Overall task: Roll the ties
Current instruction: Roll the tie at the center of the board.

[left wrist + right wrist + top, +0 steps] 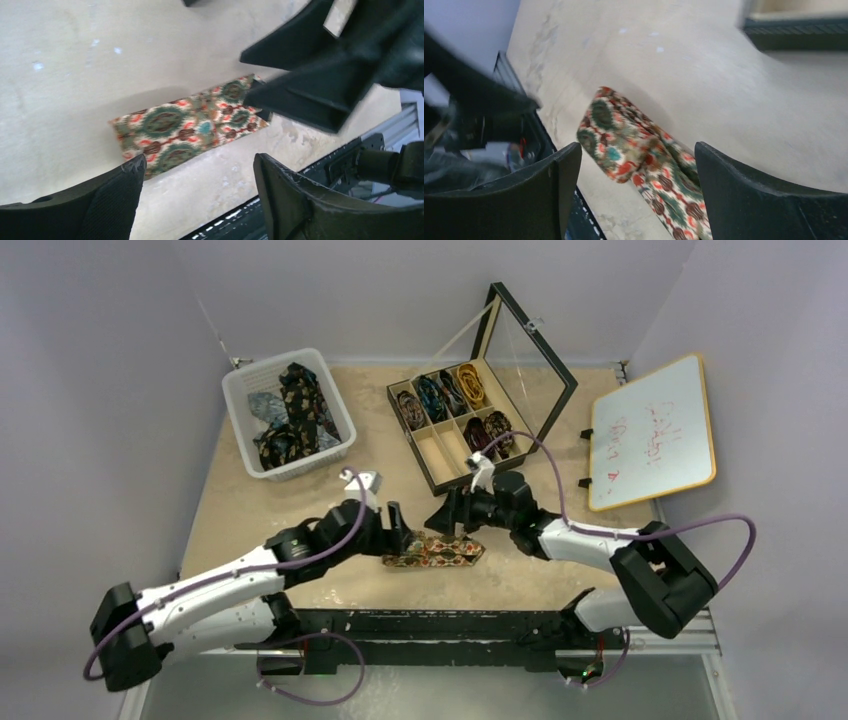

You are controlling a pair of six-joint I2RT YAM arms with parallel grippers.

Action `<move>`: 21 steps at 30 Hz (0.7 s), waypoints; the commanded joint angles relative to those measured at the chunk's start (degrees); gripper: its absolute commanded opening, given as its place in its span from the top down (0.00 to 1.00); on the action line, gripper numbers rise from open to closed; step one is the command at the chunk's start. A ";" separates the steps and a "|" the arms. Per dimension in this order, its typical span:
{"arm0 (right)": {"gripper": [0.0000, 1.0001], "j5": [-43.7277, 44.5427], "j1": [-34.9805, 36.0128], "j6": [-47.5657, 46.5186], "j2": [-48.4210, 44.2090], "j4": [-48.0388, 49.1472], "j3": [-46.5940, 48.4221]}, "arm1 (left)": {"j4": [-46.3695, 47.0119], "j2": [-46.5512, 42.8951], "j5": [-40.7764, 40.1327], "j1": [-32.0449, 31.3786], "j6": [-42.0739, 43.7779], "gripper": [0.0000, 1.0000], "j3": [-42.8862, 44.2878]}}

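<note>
Both pairs of jaws stand wide and hold nothing: left jaws by the left end of the tie (432, 551), right jaws just far of its right half. The tie lies folded flat on the desk (300, 500), close to the near edge.

Only the top view shows me the rest: a white basket (235, 425) of loose ties (295, 410) at far left, an open case (432, 452) with coiled ties (440, 397) in its far compartments, and a whiteboard (652, 433) leaning at right.

Only my wrist views give the pattern: teal-green medallions on cream, with red and brown spots. From my right wrist the left end looks doubled over and rounded.

From my left wrist, my right jaws are blurred and cover the tie's right end, so I cannot tell whether they touch it. From my right wrist the tie runs out at the bottom edge between my fingers (744, 195). I cannot read the red writing on the whiteboard.
</note>
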 commanded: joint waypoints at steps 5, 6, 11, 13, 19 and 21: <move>0.14 0.51 11.29 -35.85 2.34 4.15 10.27 | 3.19 -7.77 20.59 25.43 4.94 0.19 -8.99; 0.14 -3.75 11.30 -40.71 2.96 1.26 10.87 | 2.24 -6.70 22.54 28.29 4.87 0.19 -8.74; 0.08 -11.18 12.82 -53.31 7.01 -8.86 16.43 | -0.88 -0.38 26.71 35.81 4.68 0.19 -7.48; 0.08 -8.70 13.75 -57.13 7.90 -13.30 19.61 | -0.56 0.52 28.25 37.16 4.93 0.19 -7.95; 0.08 -6.37 16.22 -63.28 11.64 -22.33 24.63 | -2.19 -4.01 27.59 39.58 3.69 0.19 -9.65; 0.08 -5.79 17.83 -64.27 13.35 -24.55 24.97 | -3.36 -5.47 27.28 40.08 4.04 0.19 -9.62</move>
